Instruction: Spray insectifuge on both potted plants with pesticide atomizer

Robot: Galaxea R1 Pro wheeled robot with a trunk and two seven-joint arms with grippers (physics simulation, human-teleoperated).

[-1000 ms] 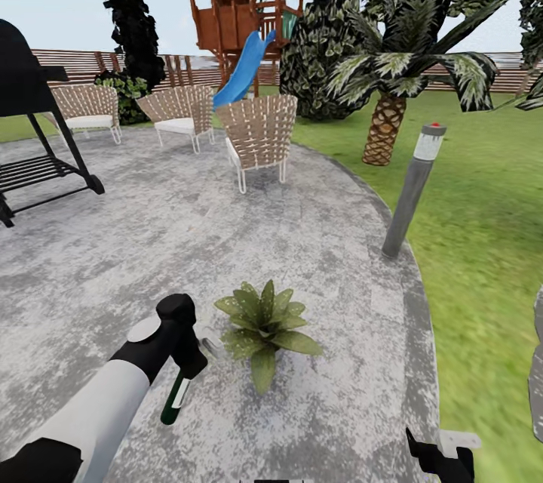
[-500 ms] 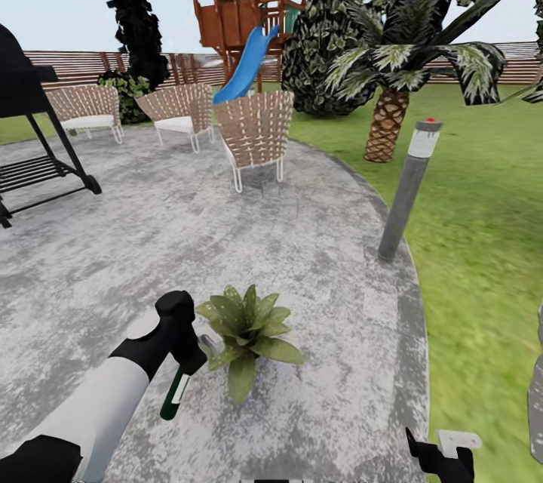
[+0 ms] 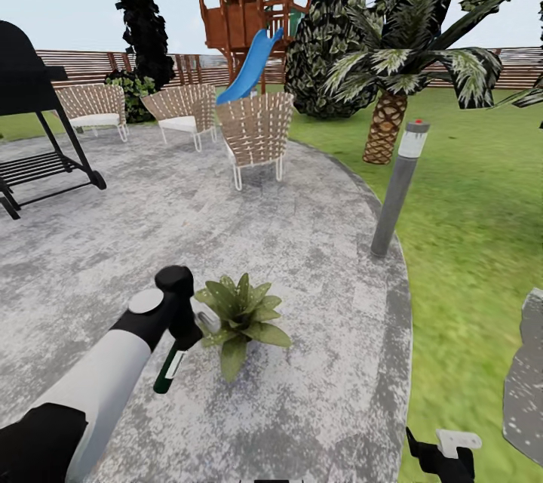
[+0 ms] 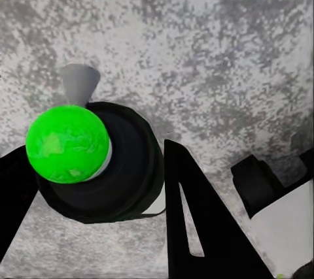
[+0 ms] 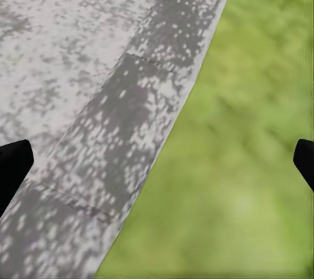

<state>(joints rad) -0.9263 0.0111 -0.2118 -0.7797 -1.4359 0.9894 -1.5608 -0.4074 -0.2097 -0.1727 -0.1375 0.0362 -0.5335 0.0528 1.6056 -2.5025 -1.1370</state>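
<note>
Pesticide atomizer (image 3: pixel 170 367) held tight in left gripper (image 3: pixel 183 332), hanging down over grey stone patio (image 3: pixel 317 256), just left of potted plant (image 3: pixel 240 315). Bright green cap (image 4: pixel 67 142) up close between black fingers (image 4: pixel 196 220), jaws closed snug on bottle. Right gripper (image 3: pixel 441 456) low at near right, fingers wide apart, holding nothing, over patio edge and grass (image 5: pixel 248 161). Grey lamp post (image 3: pixel 397 189) farther right. Woven chairs (image 3: pixel 256 132) far back.

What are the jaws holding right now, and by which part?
The left gripper holds the pesticide atomizer, jaws closed on its upper body near the head. The right gripper holds nothing, jaws open.
</note>
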